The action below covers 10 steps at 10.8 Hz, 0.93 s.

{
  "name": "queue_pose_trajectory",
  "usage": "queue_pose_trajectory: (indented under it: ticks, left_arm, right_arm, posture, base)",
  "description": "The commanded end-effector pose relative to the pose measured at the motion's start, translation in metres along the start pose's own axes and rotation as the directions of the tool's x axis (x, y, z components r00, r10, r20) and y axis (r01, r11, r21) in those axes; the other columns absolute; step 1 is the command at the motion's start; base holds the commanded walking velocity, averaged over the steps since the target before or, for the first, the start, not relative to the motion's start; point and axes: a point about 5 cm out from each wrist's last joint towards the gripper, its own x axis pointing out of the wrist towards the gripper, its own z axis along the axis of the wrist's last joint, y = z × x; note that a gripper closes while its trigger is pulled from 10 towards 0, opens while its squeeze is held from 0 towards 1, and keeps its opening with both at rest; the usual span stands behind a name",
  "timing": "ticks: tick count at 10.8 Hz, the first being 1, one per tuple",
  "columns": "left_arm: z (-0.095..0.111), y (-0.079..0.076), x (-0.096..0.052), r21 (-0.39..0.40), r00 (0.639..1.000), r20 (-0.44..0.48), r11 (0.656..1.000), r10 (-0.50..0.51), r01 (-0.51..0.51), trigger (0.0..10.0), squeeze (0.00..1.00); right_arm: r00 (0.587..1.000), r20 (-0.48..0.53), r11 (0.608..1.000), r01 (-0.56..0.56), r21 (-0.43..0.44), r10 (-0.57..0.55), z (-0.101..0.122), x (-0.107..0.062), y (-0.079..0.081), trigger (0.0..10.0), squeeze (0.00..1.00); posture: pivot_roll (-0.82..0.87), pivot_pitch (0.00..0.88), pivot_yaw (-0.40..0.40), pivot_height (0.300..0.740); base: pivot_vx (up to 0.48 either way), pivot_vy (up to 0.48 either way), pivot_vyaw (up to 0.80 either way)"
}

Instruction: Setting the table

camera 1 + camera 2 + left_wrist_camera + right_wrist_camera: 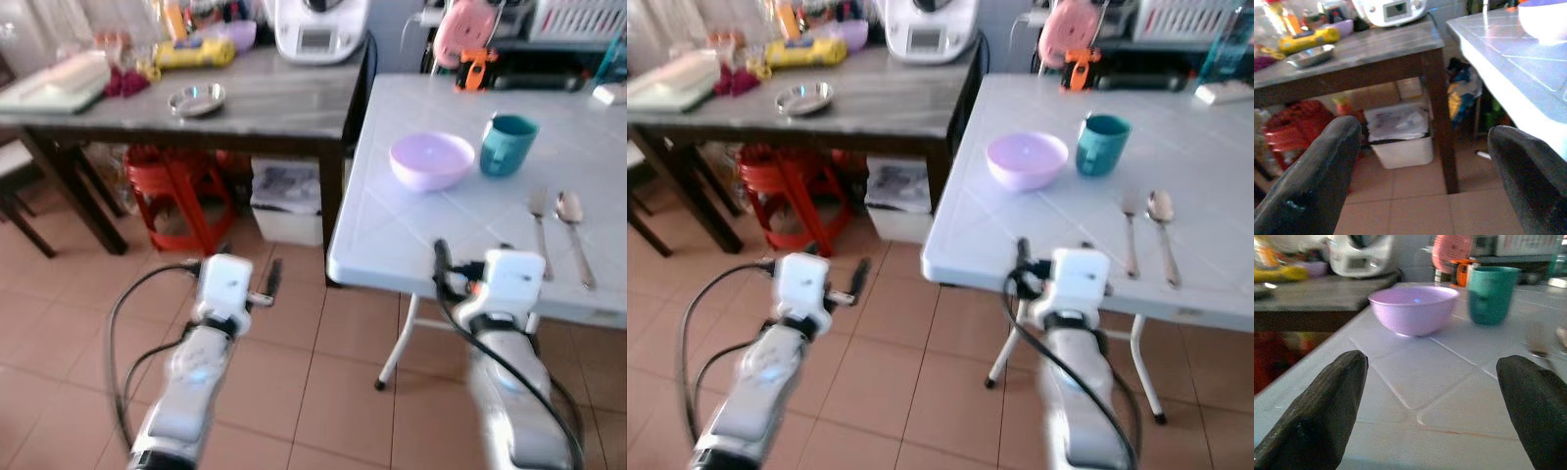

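On the white folding table (411, 235) stand a lilac bowl (432, 160) and a teal cup (507, 144). A fork (538, 230) and a spoon (573, 230) lie side by side to the right of them. My right gripper (1432, 364) hovers open over the table's near edge, facing the bowl (1413, 308) and cup (1491, 293), with nothing between its fingers. Left of the white table, my left gripper (1425, 142) is open and empty above the tiled floor. It looks toward the dark table's leg (1442, 122).
A dark wooden table (284, 98) at the left holds a small metal dish (196, 99), a yellow item (193, 52) and a white appliance (318, 27). Under it stand a red stool (181, 191) and a white bin (287, 201). Tiled floor lies in front.
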Motion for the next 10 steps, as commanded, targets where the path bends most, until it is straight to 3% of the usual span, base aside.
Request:
queue_pose_trajectory:
  ticks: [1,5,10]
  left_arm:
    - [0.0051,-0.0010,0.0020,-0.001,1.000,0.024,1.000,-0.014,0.014,10.0,0.00]
    - [0.0097,-0.0063,0.0036,-0.029,0.994,0.048,0.995,-0.096,0.098,10.0,0.00]
    - [0.0091,-0.0092,0.0009,-0.044,0.992,0.047,0.992,-0.120,0.122,10.0,0.00]
  right_arm:
    - [1.000,0.001,1.000,0.016,-0.006,-0.016,0.0014,0.0002,-0.0039,10.0,0.00]
    - [1.000,0.009,1.000,0.018,-0.016,-0.018,0.0023,-0.0003,-0.0028,10.0,0.00]
    - [1.000,0.005,1.000,-0.003,-0.031,0.003,0.0013,-0.0009,-0.0007,10.0,0.00]
  posture:
    - [-0.11,0.064,0.110,0.740]
    - [-0.12,0.058,0.123,0.740]
    - [-0.12,0.068,0.119,0.740]
  base:
    - [0.000,0.000,0.00]
    - [0.000,0.000,0.00]
    - [0.286,0.000,0.00]
